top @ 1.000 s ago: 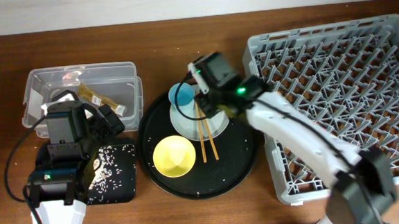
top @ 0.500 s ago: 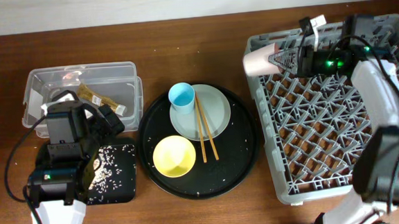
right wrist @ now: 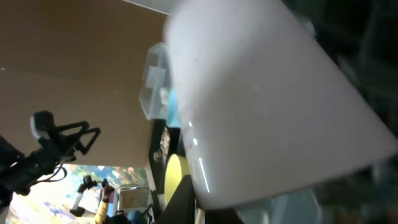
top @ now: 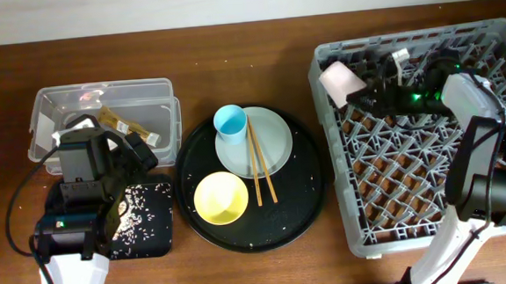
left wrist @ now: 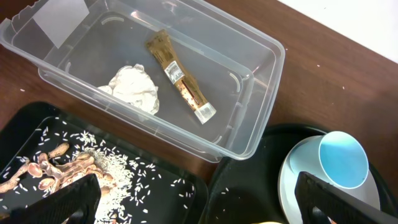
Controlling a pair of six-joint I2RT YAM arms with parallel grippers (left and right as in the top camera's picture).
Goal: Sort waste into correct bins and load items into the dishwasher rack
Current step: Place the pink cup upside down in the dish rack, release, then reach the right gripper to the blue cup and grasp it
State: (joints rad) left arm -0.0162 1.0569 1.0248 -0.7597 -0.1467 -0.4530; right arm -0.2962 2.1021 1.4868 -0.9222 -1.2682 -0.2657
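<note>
The left arm [top: 72, 231] rises from the bench's near left edge, wrist pitched down. Its tool [left wrist: 198, 184] is spread wide, the two dark fingers [left wrist: 69, 200] sitting at opposite lower corners of the wrist view with nothing between them. The right arm [top: 481, 150] climbs from the near right, elbows, then stretches leftward, its tool [top: 363, 90] clamped on the tilted pink cup [top: 341, 78].

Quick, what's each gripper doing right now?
Left gripper: open, holding nothing.
Right gripper: shut on the pink cup.
</note>
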